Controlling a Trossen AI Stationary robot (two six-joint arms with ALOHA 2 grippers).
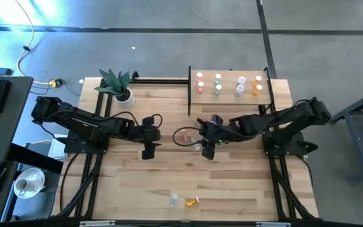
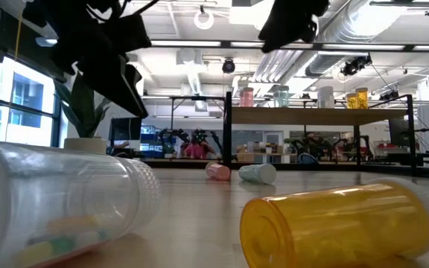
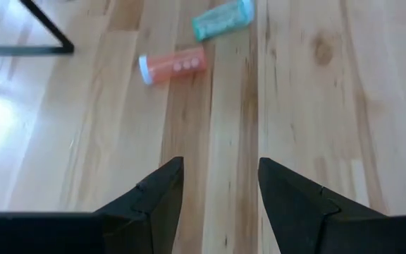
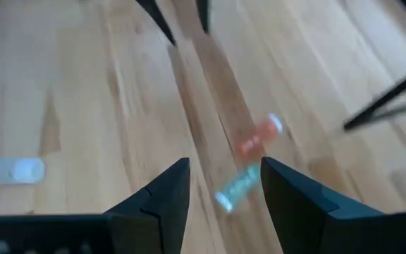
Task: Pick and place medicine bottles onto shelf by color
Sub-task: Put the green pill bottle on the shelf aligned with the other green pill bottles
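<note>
Right pincer above the middle of the tabletop, fingers part open, nothing between them; left pincer well apart to its side over bare planks, also part open and empty, fingers parted. Nearest the front edge, lying on their sides: a clear bottle and an orange bottle, close together. Farther in, near the right pincer: a pink bottle and a green bottle, both toppled, just beside each other, not touching either pincer. At the far side, the shelf on its black frame, carrying upright bottles in rows: pink, green, clear, orange. Potted plant at the far left corner.
</note>
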